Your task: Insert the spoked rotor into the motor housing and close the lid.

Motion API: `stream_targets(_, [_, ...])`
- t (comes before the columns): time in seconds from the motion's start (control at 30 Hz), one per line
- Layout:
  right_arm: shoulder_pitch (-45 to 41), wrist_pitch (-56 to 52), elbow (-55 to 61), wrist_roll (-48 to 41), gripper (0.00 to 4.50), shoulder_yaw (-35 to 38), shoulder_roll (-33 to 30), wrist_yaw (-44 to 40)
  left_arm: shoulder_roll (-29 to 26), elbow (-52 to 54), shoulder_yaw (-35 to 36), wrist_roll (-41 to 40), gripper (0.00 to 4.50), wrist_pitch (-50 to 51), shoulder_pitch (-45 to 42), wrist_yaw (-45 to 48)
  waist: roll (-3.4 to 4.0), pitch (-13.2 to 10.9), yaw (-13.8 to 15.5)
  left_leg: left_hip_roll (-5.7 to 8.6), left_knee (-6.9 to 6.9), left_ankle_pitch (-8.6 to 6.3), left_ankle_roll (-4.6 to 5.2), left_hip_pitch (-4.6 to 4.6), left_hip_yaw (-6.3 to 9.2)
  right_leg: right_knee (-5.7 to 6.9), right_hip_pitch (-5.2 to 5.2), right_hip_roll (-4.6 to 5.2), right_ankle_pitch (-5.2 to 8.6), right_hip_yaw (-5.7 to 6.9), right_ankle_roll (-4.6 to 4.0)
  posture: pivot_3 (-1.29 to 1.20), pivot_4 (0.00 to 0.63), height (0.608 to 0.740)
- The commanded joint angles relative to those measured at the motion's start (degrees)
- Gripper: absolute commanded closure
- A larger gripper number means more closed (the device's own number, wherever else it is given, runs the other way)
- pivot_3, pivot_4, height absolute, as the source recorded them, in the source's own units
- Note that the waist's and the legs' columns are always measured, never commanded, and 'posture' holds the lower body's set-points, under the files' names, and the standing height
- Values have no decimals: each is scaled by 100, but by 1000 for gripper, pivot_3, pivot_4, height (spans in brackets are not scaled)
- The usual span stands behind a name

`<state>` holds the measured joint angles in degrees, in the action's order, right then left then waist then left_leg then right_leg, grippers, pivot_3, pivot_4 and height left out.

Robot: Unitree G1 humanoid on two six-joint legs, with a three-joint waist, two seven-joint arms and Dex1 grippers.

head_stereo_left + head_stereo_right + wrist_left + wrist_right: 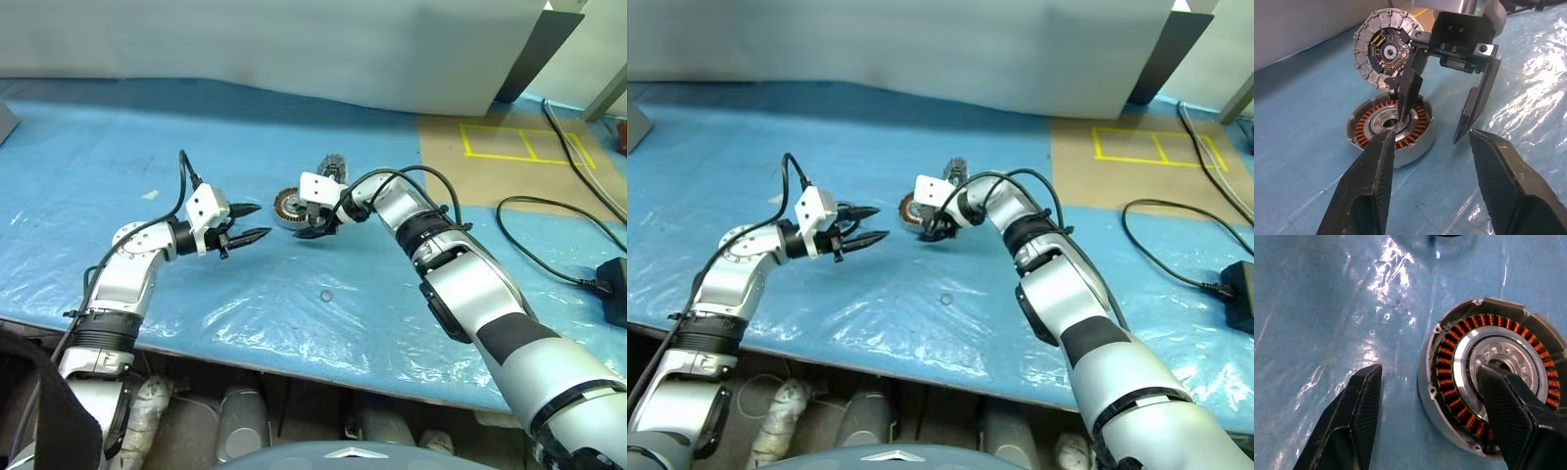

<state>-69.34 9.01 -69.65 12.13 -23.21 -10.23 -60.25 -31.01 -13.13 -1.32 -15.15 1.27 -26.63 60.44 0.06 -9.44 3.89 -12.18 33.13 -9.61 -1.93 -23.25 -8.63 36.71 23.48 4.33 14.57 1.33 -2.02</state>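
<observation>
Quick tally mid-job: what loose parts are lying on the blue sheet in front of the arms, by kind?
motor housing: 1
lid, standing on edge behind the housing: 1
small ring, too small to identify: 1
Total: 3

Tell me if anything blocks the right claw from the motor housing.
Nothing visible does. The right claw is open astride the motor housing wall: one finger over the silver centre, the other outside above the blue sheet.
</observation>
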Motion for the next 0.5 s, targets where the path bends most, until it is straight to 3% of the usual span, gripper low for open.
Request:
stream_targets(0.03, [-288,31,-247,131,1279,142,120,415,-20,254,137,-88,1985,-7,-24,-95,1,-1,-1,-2,0,-1,-2,3,-1,2,0,-1,0,-1,0,0,150,740])
stream_targets(0.5, [-610,-186,-540,224,1279,666,459,737,-82,357,183,-146,1985,76,57,-202,10,-6,-4,-15,2,6,9,-42,-15,7,52,-8,4,-2,-6,0,150,740])
